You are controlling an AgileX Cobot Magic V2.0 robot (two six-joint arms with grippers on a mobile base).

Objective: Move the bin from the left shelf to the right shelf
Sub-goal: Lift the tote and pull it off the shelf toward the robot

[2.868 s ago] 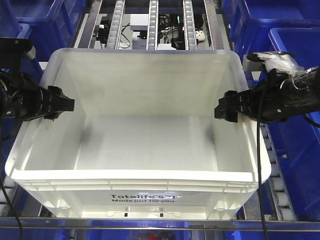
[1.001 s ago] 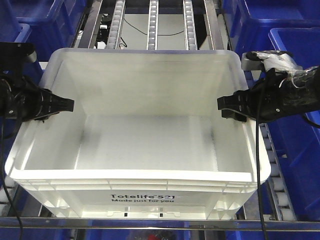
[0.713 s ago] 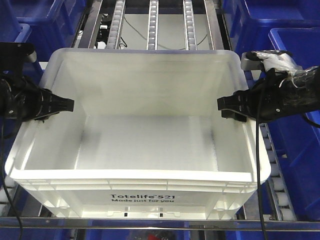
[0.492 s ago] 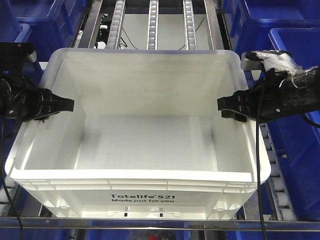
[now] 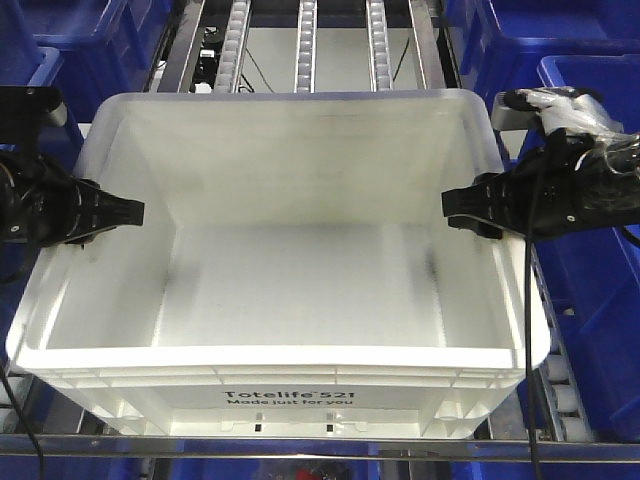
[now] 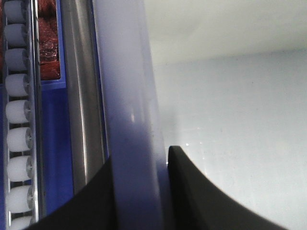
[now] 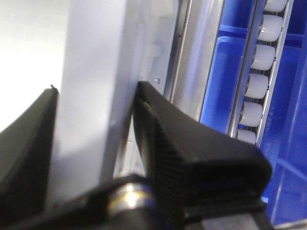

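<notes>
Left gripper (image 5: 122, 212) and right gripper (image 5: 465, 208) clamp opposite rims of the white Totelife bin (image 5: 280, 352) over the roller lanes (image 5: 306, 45); you seem to be just starting the lift, so raise both together, level.

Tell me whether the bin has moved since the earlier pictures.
Yes. The bin now hides more of the roller rails behind it and looks slightly larger, so probably lifted toward the camera.

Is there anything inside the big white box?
Empty. The front view looks straight down into the white bin, and its floor and inner walls are bare white, with nothing lying on them.
</notes>
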